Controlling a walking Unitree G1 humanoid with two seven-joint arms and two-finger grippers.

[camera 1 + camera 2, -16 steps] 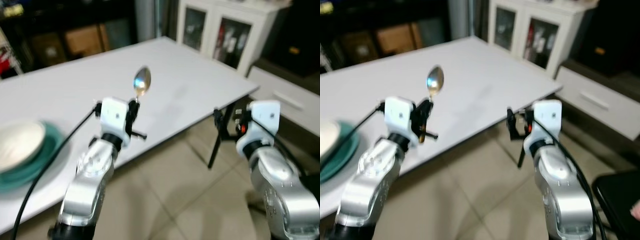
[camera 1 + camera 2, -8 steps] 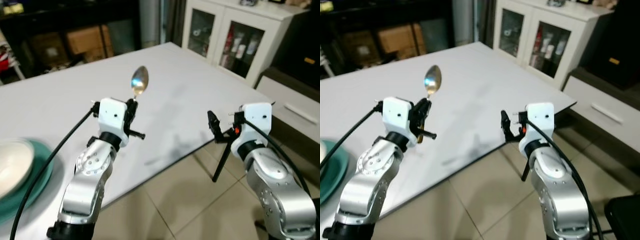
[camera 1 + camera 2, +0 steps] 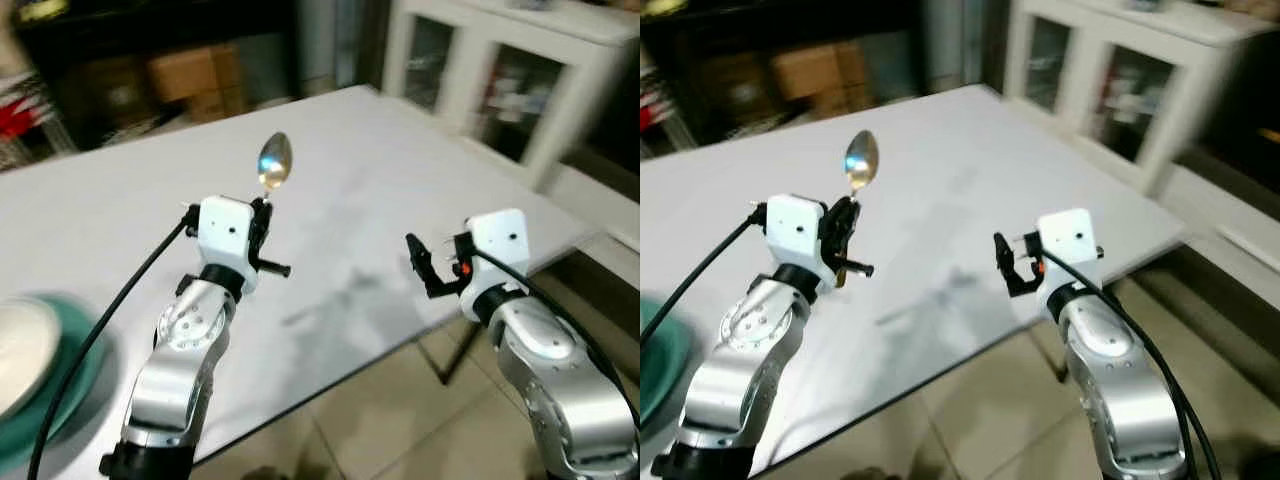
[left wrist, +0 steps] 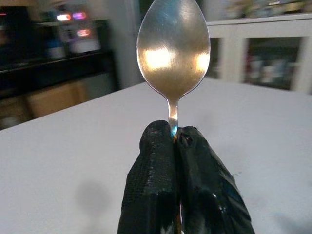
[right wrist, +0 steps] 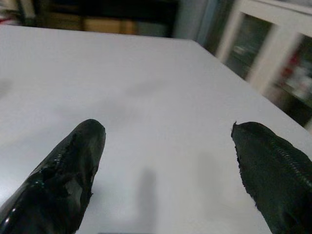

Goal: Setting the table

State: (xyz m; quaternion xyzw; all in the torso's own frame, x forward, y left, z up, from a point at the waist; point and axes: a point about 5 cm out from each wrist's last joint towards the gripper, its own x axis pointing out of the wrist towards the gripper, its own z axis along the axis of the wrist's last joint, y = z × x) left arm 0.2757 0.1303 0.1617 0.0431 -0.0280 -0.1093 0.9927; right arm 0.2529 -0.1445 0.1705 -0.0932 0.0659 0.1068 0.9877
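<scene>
A silver spoon [image 3: 274, 160] stands upright, bowl up, above the white table [image 3: 120, 200]. My left gripper [image 4: 174, 139] is shut on the spoon's handle just below the bowl [image 4: 173, 46]; the rest of the handle is hidden between the black fingers [image 4: 151, 190]. My right gripper [image 3: 418, 268] hovers open over the table near its front edge, fingers [image 5: 63, 170] spread wide with nothing between them. A white bowl on a teal plate [image 3: 30, 360] sits blurred at the table's far left.
A white glass-door cabinet [image 3: 500, 70] stands past the table's far right corner. Dark shelving with boxes [image 3: 150, 70] lines the back wall. Tiled floor [image 3: 400, 440] shows below the table's front edge.
The camera has swung: the table now fills more of the view under both arms, and the cabinet has slid right. My left gripper still holds the spoon upright; the right gripper now hangs over the tabletop.
</scene>
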